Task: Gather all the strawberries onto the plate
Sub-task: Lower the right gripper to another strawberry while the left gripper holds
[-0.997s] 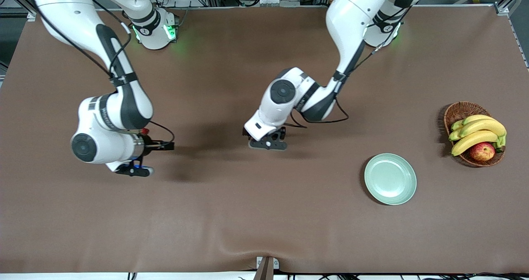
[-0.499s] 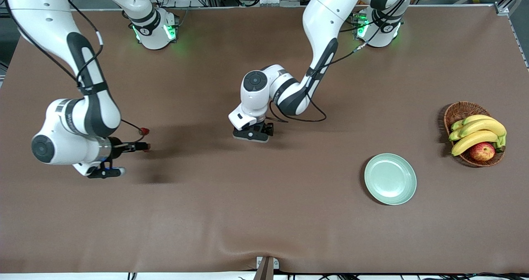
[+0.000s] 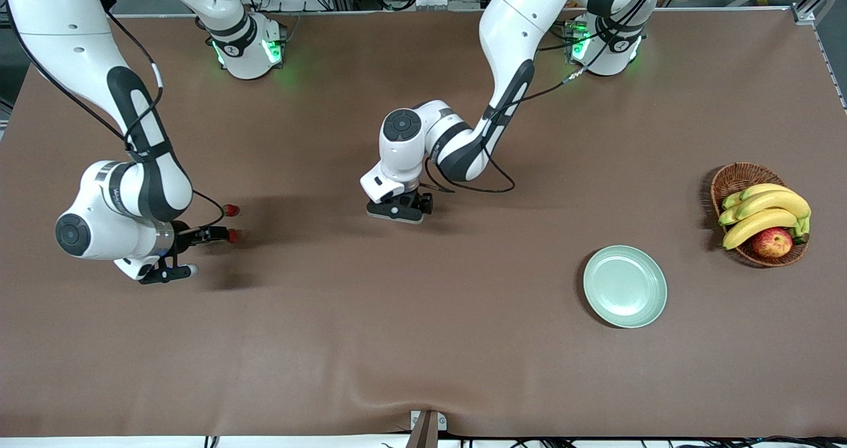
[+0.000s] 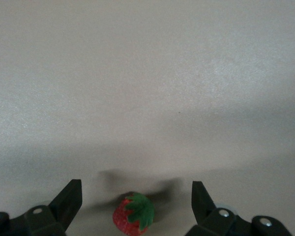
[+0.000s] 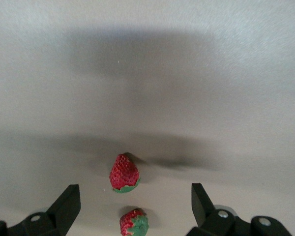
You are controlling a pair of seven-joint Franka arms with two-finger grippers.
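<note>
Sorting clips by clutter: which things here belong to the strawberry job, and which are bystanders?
Job: two strawberries under the open right gripper; a third strawberry under the open left gripper; plate.
Bystanders: wicker basket, bananas, apple.

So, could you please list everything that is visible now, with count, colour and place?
strawberries: three, red with green caps; two between the right pincer's fingers, one between the left pincer's fingers
plate: one, pale mint green, empty, toward the left arm's end
basket: one, brown wicker, beside the plate
bananas: one bunch, yellow-green, in the basket
apple: one, red-yellow, in the basket
table: one, brown
right pincer: open, low over two strawberries
left pincer: open, low over one strawberry
</note>
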